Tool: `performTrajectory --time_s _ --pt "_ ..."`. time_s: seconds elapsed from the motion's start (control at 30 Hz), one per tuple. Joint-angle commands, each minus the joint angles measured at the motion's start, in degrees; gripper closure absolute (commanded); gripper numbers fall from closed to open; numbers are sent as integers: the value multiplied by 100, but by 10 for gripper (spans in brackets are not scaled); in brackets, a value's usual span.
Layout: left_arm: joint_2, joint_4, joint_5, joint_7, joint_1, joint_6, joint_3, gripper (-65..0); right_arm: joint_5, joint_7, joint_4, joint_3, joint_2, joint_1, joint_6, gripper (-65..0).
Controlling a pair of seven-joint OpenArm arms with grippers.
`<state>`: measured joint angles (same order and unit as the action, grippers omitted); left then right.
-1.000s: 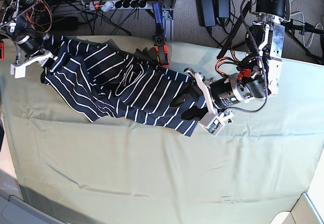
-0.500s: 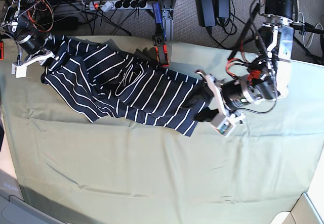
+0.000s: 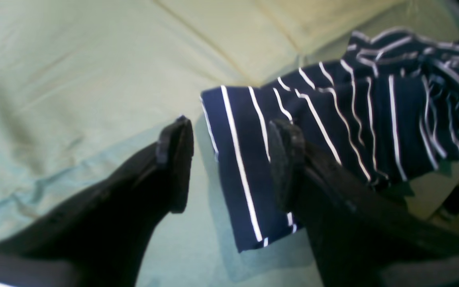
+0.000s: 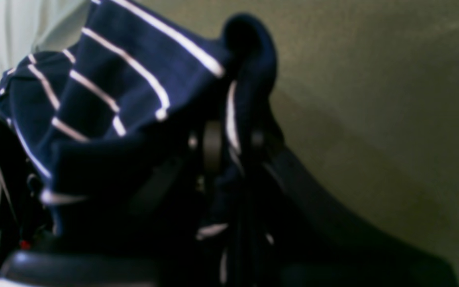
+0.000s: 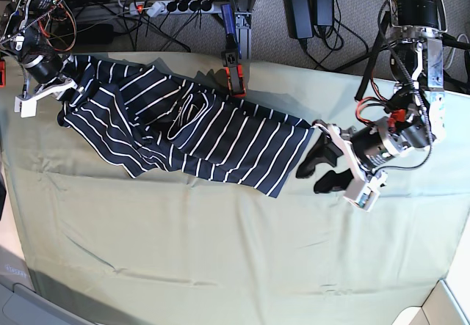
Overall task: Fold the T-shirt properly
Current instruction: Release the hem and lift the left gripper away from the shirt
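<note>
T-shirt (image 5: 183,130): lies stretched in a long, rumpled band across the far half of the table (image 5: 220,266), from the far left corner toward the middle; not yet flat enough to fold, I'd say.
Right claw (image 5: 45,83): clamped on a bunched edge of the shirt at the far left; its wrist view shows striped fabric (image 4: 134,99) pinched between the fingers and draped over them. I judge it acts as an anchor so the cloth can be pulled taut.
Left claw (image 5: 323,171): fingers apart, holding nothing, just beside the shirt's near-right corner (image 3: 245,167). In its wrist view one finger (image 3: 173,159) stands over bare table cloth, the other (image 3: 287,159) over the fabric edge.
Likely reason: probably placed to take a grip on this corner.
Risk: a shallow bite could slip off the thin hem.
</note>
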<state>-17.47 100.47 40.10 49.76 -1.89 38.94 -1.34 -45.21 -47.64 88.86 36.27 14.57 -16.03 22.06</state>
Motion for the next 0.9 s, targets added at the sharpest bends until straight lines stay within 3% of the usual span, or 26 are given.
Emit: performTrajectory --time_s 0.0,0.47,0.87 --pt "-50 83 114 -85 90 101 -107 -330 -138 111 83 48 101 35 44 0" --pt "-192 81 -225 -188 -236 106 -280 -331 -98 -39 1231 48 98 28 44 0" --pt "-11 81 -404 -481 -968 106 -267 -331 -157 -11 2011 46 92 79 42 0"
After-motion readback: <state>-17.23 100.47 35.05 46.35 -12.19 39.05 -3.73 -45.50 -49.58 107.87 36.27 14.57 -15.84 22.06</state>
